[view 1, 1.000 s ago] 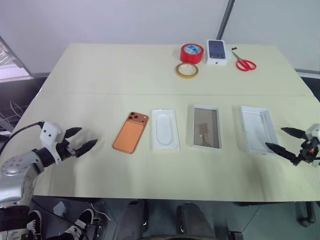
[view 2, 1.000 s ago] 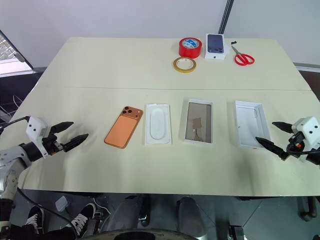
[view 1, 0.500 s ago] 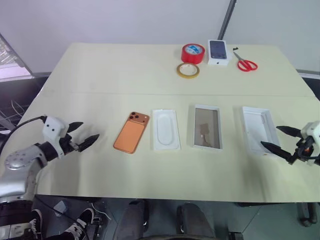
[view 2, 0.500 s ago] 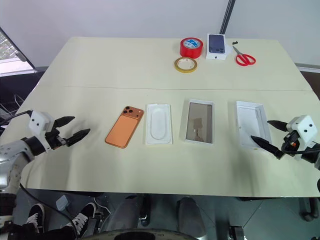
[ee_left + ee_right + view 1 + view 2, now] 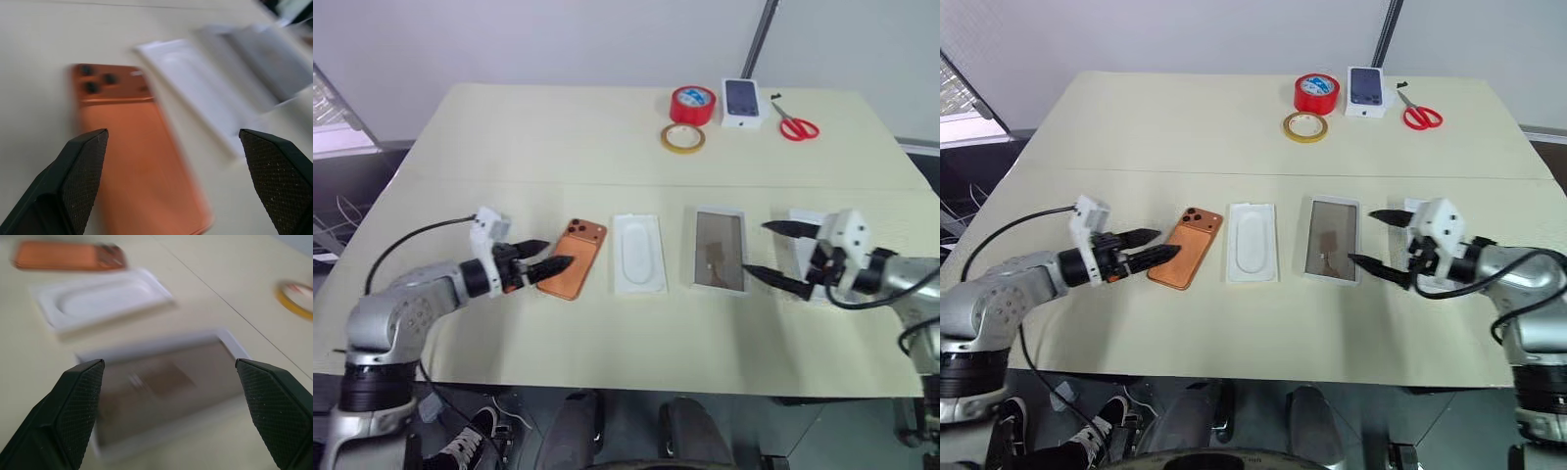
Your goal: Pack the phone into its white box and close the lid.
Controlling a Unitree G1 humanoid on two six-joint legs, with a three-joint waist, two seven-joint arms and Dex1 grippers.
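Two grippers hang just above the near half of the table (image 5: 509,137), each with its black fingers spread wide and nothing between them. The left gripper (image 5: 540,262) points at the left long edge of the phone (image 5: 574,262), its fingertips at or just over that edge; whether they touch is unclear. The right gripper (image 5: 781,257) points toward the white box (image 5: 718,251), the nearer finger at the tray's near right corner. Between phone and box lies a thin white insert (image 5: 637,254) with a rounded recess. Beside the box, partly behind the right gripper, sits the lid (image 5: 803,217). The phone lies flat, lenses up and toward the far side, well apart from the box. It looks stiff, smooth and fairly heavy for its thickness, so it is likely slippery; pinching it across its long edges near the middle seems safest. Box and lid look light and apt to slide. Farther back sit a yellow tape ring (image 5: 682,138), a red tape roll (image 5: 692,103), a small white carton (image 5: 742,101) and red scissors (image 5: 795,125).
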